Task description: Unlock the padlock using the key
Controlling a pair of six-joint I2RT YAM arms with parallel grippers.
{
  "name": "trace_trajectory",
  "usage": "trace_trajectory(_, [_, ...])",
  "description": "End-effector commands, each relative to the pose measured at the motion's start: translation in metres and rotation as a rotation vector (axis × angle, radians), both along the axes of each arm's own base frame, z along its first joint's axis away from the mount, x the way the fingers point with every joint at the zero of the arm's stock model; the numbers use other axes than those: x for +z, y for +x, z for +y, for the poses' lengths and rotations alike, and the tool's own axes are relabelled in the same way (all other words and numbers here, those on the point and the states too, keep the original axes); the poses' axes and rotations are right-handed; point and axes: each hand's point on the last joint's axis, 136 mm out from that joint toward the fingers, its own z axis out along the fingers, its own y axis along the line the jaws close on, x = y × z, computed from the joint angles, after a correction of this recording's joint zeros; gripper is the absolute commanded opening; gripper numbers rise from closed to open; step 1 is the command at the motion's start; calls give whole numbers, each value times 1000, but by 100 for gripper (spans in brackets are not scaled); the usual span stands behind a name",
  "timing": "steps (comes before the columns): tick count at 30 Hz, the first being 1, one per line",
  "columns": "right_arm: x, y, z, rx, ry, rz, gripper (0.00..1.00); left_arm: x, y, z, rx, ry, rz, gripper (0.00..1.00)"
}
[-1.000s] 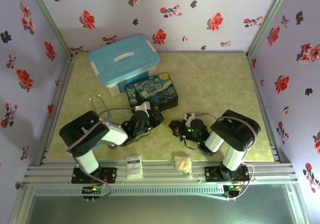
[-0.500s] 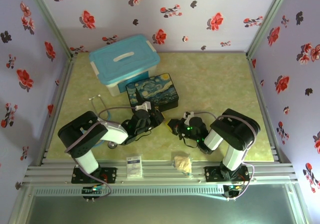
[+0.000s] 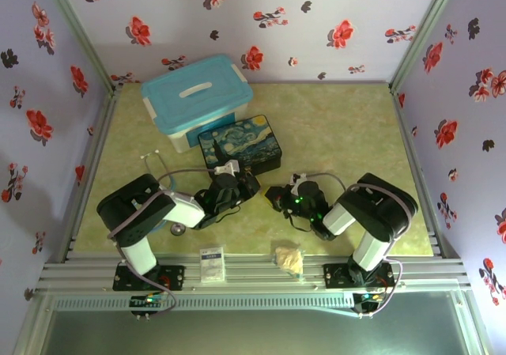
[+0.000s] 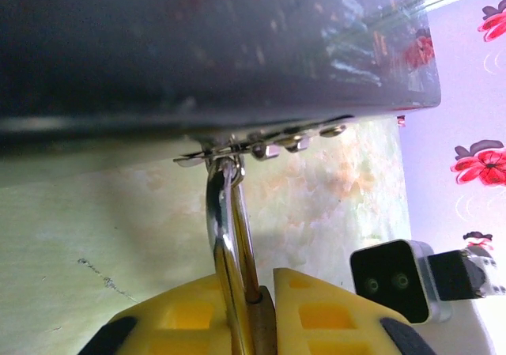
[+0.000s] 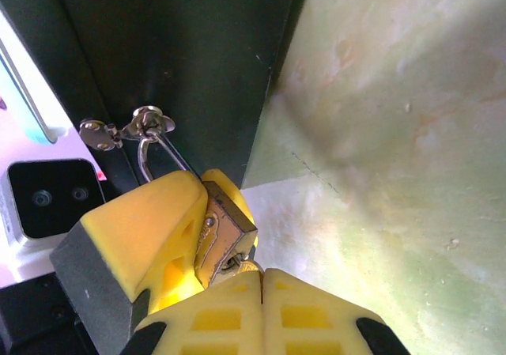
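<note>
Padlock [image 5: 228,227]: brass, shackle through latch [image 5: 150,123] on box [image 3: 241,143], 6 o'clock side. Left claw [image 4: 257,311] pinches its body. Right claw [image 5: 263,288], at 3 o'clock, is pressed together on key [image 5: 237,262].

You've got lilac walls [image 3: 316,7] on three sides, dotted with red and dark flowers, and grey metal posts [image 3: 422,31] in the back corners. The bench [image 3: 348,126] is pale green with a marble look, evenly lit. Ribbed aluminium rails [image 3: 253,272] run along its near edge.
</note>
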Motion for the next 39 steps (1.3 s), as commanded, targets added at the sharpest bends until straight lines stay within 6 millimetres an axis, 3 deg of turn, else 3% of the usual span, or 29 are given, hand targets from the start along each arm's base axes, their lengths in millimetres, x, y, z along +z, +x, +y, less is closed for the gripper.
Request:
trace_trajectory(1, [33,11,11,20,-20,-186,8,-25,-44,-17,-147,-18,171,0])
trace_trajectory(6, [31,8,8,42,-24,-170,13,-23,-42,-13,-137,-19,168,0])
trace_trajectory(8, [23,5,-1,49,-75,-174,25,-24,-40,-9,-128,-20,167,0])
trace_trajectory(10, [5,-1,-14,75,-216,-174,34,-25,-39,-7,-122,-22,166,0])
trace_trajectory(13, [-18,-12,-45,125,-511,-170,37,-24,-38,-9,-121,-27,164,0])
trace_trajectory(16, [-14,-19,-73,181,-725,-234,36,-25,-37,-9,-121,-23,163,0])
trace_trajectory(20, [4,-23,-87,279,-903,-390,43,-22,-37,-10,-127,-24,161,0])
trace_trajectory(25, [23,-18,-67,345,-946,-583,49,-20,-36,-13,-126,-42,167,0])
trace_trajectory(34, [25,-14,-14,436,-1043,-783,50,-12,-36,-14,-132,-40,161,0])
trace_trajectory(39, [16,-10,1,474,-1053,-826,50,-9,-36,-15,-135,-47,158,0])
